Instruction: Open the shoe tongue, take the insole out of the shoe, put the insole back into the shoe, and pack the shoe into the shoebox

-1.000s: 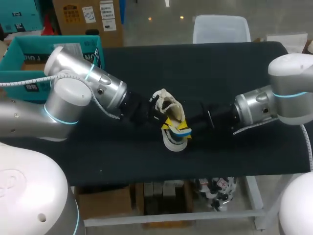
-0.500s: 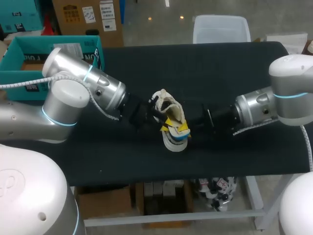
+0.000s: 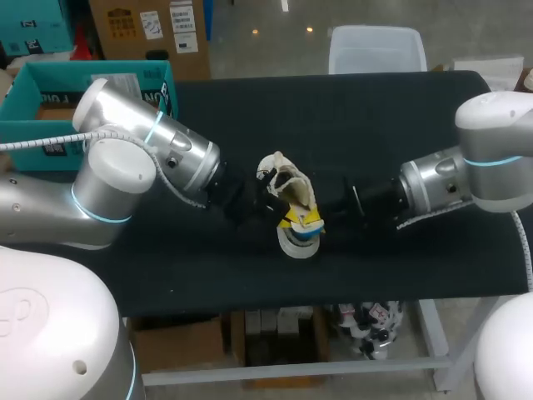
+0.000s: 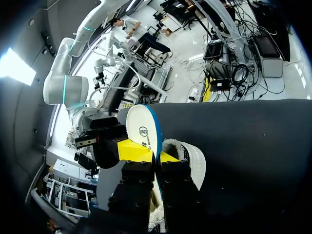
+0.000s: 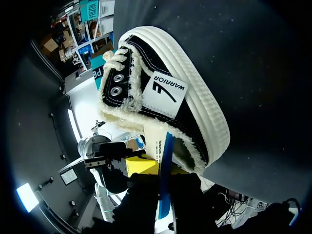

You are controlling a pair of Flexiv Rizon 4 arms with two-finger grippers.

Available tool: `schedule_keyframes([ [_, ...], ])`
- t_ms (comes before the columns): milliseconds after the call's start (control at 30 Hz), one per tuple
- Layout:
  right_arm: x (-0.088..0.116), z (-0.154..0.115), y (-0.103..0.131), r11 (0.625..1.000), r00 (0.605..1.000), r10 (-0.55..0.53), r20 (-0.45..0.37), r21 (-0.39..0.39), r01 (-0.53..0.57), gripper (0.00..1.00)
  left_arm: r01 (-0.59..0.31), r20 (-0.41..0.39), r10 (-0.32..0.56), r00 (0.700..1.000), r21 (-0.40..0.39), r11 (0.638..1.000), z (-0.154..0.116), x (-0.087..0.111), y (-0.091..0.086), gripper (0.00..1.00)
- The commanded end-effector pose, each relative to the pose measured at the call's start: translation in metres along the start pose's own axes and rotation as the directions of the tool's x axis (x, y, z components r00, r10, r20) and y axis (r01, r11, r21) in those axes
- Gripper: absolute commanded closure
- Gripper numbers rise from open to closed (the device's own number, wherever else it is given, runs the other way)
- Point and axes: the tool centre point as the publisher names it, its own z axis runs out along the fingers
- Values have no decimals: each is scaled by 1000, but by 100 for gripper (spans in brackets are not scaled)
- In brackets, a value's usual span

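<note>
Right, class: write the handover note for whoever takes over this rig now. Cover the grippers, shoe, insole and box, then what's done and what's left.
Left gripper: shut on the insole.
Right gripper: shut on the same insole, coming in from the opposite side.
Shoe: mid-table between the arms, with the insole on edge at its opening and largely out.
Teal box: probably the shoebox, open at the table's left rear.
Done, seemingly: tongue opened, insole drawn out.
Left: seat the insole in the shoe, then pack the shoe into the box.
</note>
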Motion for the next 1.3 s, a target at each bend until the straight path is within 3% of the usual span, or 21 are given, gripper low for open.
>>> schedule_keyframes([
  [33, 11, 5, -6, 1000, 998, -14, 64, 1, 14, 100, -7, -17, 6, 1000, -18, 1000, -3, -8, -1, 100],
  [400, 7, 20, 4, 999, 986, -41, 162, 23, 37, 100, -16, -65, 13, 998, -35, 999, 1, -4, 11, 100],
  [633, 6, 14, 13, 999, 988, -34, 149, -17, 37, 100, 3, -83, -6, 997, -38, 999, 12, -2, 21, 100],
  [933, 5, 14, 29, 1000, 991, -24, 135, -9, 25, 100, 54, -90, -59, 994, -53, 997, 15, 2, 39, 100],
  [1300, 6, 18, 32, 1000, 991, -22, 131, -4, 23, 100, 67, -73, -71, 995, -55, 996, 11, 2, 38, 100],
])
